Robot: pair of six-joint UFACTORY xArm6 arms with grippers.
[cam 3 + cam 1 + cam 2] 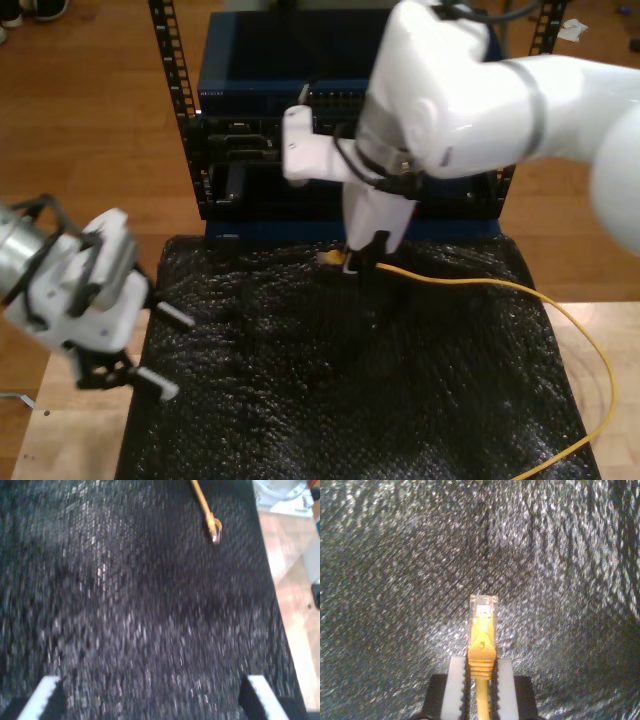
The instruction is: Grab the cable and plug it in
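Note:
The cable [470, 282] is yellow-orange and runs from the exterior view's right edge across the black mat to the middle. My second gripper [360, 262] hangs there from the big white arm, shut on the cable just behind its plug. In the second wrist view the clear plug [483, 607] sticks out past the grey pads [455, 685] of the second gripper [481, 670], above the mat. My first gripper [165, 350] is at the exterior view's left, over the mat's edge, open and holding nothing. Its view shows the open gripper [150, 682] and the plug [215, 530] far ahead.
A black bubble-textured mat [300, 380] covers the wooden table [60, 440]. Behind it stands an equipment rack [170, 80] with a blue switch [270, 60] and dark units [240, 150] facing the mat. Pale wood [295, 610] borders the mat.

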